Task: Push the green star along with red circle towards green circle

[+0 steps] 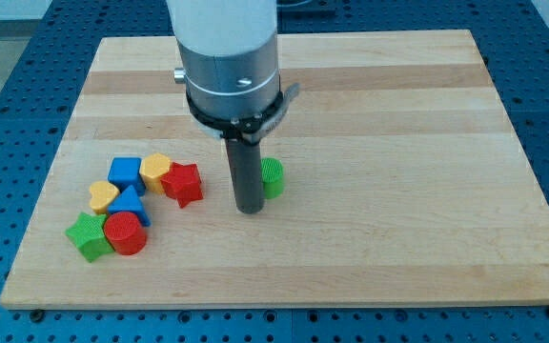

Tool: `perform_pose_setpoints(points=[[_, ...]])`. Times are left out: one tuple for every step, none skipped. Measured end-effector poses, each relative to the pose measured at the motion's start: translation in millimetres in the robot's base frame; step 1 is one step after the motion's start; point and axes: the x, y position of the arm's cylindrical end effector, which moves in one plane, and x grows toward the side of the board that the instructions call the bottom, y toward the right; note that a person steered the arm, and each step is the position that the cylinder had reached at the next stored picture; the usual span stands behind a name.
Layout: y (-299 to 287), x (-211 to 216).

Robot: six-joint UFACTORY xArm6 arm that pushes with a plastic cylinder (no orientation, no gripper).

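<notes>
The work surface is a pale wooden board [370,114] with visible lengthwise grain, resting on a blue perforated table [8,57]. The blocks are ribbed plastic pieces.

Block count: eight in all. Two green, two red, two blue, two yellow.

- green star [87,235]: near left of the board, at the outer left end of the cluster. Its points spread evenly; no long axis can be made out.
- red circle [126,233]: touching the green star on its right side; a short cylinder, upright.
- green circle [272,177]: near the board's centre, apart from the cluster, partly hidden by the rod.
- blue triangular block [130,203], blue square block [125,172], yellow heart [103,195], second yellow block [155,168] (shape unclear) and red star [185,183]: packed together just beyond the two task blocks.

End effector: a plain dark rod, holding nothing. My tip [250,210] stands just left of the green circle, touching or nearly so, well right of the green star and red circle.
</notes>
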Motion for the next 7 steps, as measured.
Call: perform_pose_setpoints(points=[[0, 45], [-34, 76], [-90, 91], [-148, 99], [-194, 97], [-216, 79], [-217, 60]])
